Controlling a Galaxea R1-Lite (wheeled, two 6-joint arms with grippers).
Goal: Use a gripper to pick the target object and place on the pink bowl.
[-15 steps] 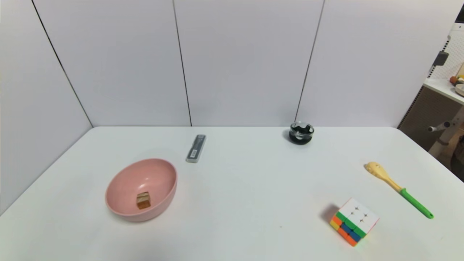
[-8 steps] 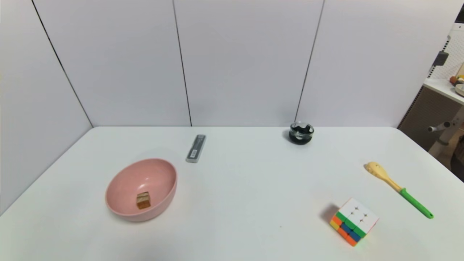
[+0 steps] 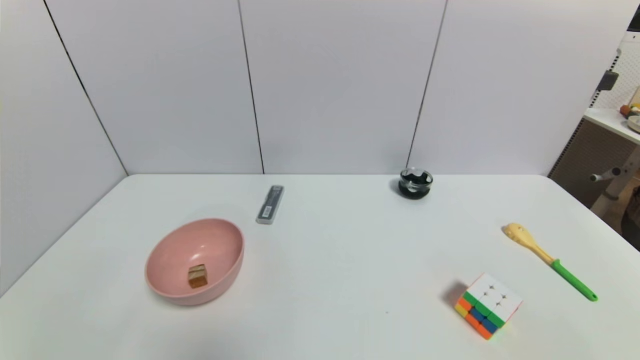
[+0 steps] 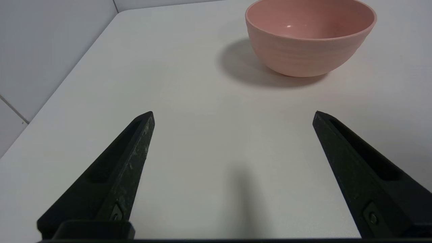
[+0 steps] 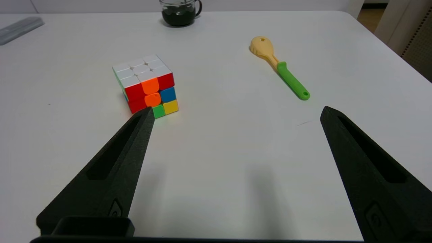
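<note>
nothing is seen to have changed across the last second: the wooden cube (image 3: 198, 276) is found lying inside the pink bowl (image 3: 170, 292), on its floor, exactly where it lay a second ago, and the bowl is unmoved on the left part of the white table (image 3: 325, 280); from this the placing is judged to be already done, with only a withdrawal left, if anything; neither arm is shown in the head view; the left gripper (image 4: 233, 116) is held low over bare table, well short of the bowl, its jaws spread wide and nothing held between them; the right gripper (image 5: 236, 113) is likewise spread wide and empty, near the puzzle cube (image 5: 145, 84), with the green-handled spoon (image 5: 278, 65) and the black dish (image 5: 179, 11) beyond it, all untouched.
</note>
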